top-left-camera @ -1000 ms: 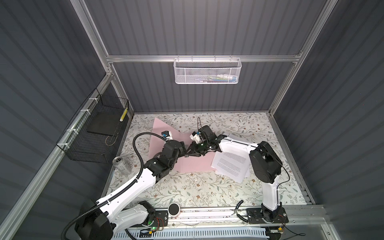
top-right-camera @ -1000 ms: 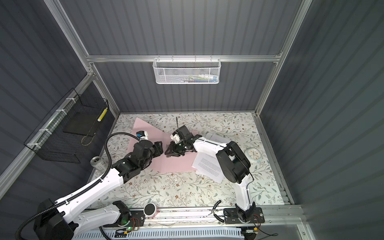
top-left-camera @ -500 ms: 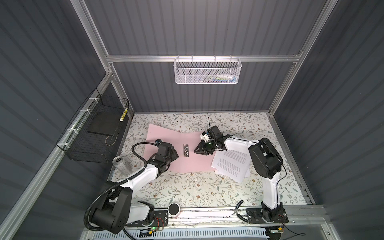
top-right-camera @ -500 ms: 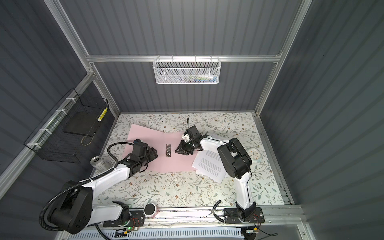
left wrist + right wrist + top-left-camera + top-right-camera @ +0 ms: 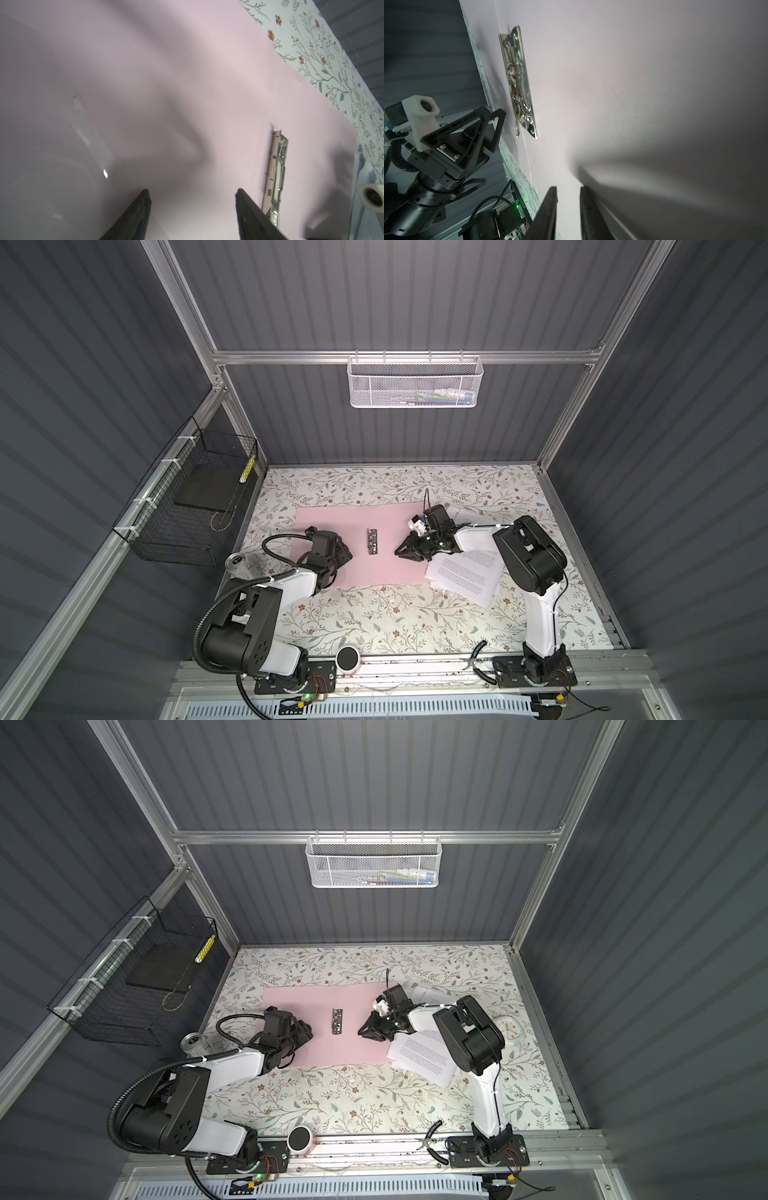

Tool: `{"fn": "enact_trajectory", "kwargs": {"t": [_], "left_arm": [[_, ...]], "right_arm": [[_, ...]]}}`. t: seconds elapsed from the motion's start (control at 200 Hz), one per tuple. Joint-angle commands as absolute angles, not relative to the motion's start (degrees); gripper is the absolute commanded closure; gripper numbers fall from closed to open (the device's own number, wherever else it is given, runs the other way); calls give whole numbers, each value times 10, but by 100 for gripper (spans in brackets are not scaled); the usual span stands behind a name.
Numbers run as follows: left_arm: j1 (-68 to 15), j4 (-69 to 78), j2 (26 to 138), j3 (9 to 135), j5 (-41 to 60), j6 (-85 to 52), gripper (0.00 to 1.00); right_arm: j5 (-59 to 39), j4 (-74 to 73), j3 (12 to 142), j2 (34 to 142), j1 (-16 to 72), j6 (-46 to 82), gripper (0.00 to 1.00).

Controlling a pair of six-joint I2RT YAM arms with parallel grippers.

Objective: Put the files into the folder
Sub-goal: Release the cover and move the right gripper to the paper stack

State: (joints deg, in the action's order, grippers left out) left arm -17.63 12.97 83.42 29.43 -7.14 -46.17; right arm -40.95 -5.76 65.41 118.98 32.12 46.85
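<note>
While folder point(image 5: 376, 572) lies open, left pincer point(image 5: 347, 556), right pincer point(image 5: 401, 551) flank clip point(image 5: 372, 540).

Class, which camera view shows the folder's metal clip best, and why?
Right wrist view: the clip appears large and detailed. Left wrist view shows it smaller and at a slant; both top views show it tiny.

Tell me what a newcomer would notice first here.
The pink folder lies open flat mid-table, with its silver clip at the spine. The left gripper and right gripper point at the clip from either side, jaws apart and empty. The files sit in a loose white heap at the folder's right edge, partly under the right arm.
</note>
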Motion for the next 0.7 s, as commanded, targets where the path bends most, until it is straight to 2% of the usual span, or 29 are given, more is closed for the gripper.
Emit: {"fn": "enact_trajectory", "kwargs": {"t": [0.0,0.17,0.34,0.58,0.691], "left_arm": [[-172,106,825,288,-54,-459,33],[-173,37,745,332,-41,-409,29],[-176,-28,665,376,-13,-387,26],[-184,-74,609,429,66,-377,25],[-201,-89,596,455,96,-371,24]], "right_arm": [[-391,-30,635,1195,320,476,76],[-406,-13,662,1151,317,471,75],[-387,27,661,1058,303,454,69],[-275,113,538,869,236,427,65],[-199,177,471,765,186,411,59]]}}
